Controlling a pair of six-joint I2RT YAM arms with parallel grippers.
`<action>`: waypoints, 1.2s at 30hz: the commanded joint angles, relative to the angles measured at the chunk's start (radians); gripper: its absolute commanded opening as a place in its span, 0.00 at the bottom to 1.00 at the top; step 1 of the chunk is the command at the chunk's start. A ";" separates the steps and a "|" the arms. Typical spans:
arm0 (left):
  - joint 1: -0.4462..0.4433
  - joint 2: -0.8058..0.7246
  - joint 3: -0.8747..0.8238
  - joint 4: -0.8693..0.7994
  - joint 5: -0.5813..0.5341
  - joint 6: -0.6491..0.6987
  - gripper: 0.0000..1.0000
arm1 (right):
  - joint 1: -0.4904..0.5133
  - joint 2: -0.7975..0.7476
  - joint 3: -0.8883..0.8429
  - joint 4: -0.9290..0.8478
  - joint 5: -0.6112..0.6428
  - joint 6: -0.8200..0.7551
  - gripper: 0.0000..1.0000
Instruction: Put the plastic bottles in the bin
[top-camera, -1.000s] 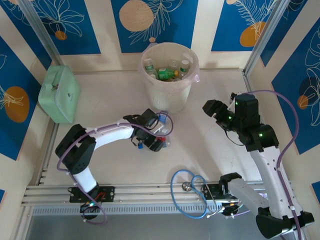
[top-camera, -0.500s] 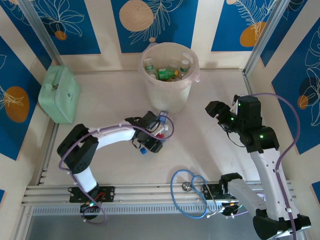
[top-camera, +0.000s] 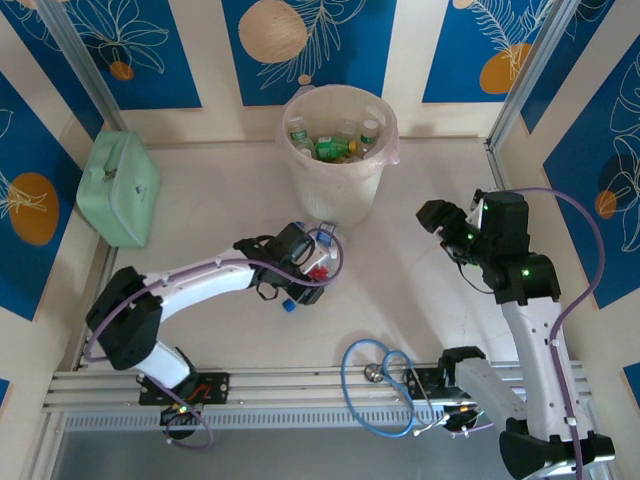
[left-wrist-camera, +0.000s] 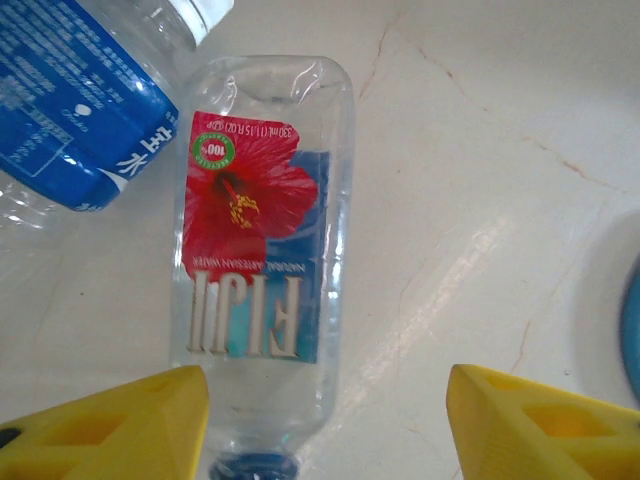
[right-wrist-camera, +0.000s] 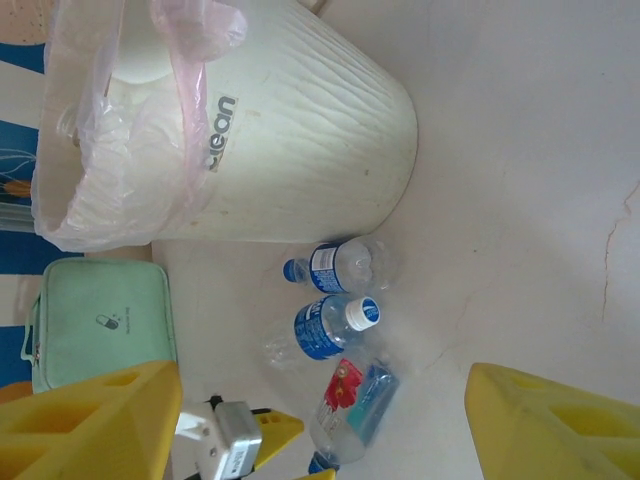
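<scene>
Clear bottle (left-wrist-camera: 255, 250): red hibiscus on blue label; bin (right-wrist-camera: 300, 140) off-white, ribbed; liner (right-wrist-camera: 195, 30) pink; case (top-camera: 120, 188) mint green.

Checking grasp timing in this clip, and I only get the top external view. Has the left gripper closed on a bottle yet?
Observer: Not yet. The left wrist view shows the red-flower-labelled bottle lying below the fingers of the left gripper, both fingers clear of it.
Operator: How many bottles lie outside the bin?
Observer: Three, in the right wrist view: that one, a white-capped bottle and the bottle nearest the bin, all beside the bin.
</scene>
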 joint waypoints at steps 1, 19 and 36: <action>-0.009 -0.004 -0.027 -0.033 -0.042 -0.009 0.72 | -0.015 -0.017 0.019 -0.007 -0.038 -0.003 0.75; 0.000 0.194 0.047 0.015 -0.078 0.079 0.87 | -0.065 -0.022 0.005 -0.016 -0.082 -0.006 0.75; -0.003 0.175 0.064 -0.024 -0.018 0.037 0.57 | -0.096 -0.029 0.005 -0.022 -0.101 -0.009 0.73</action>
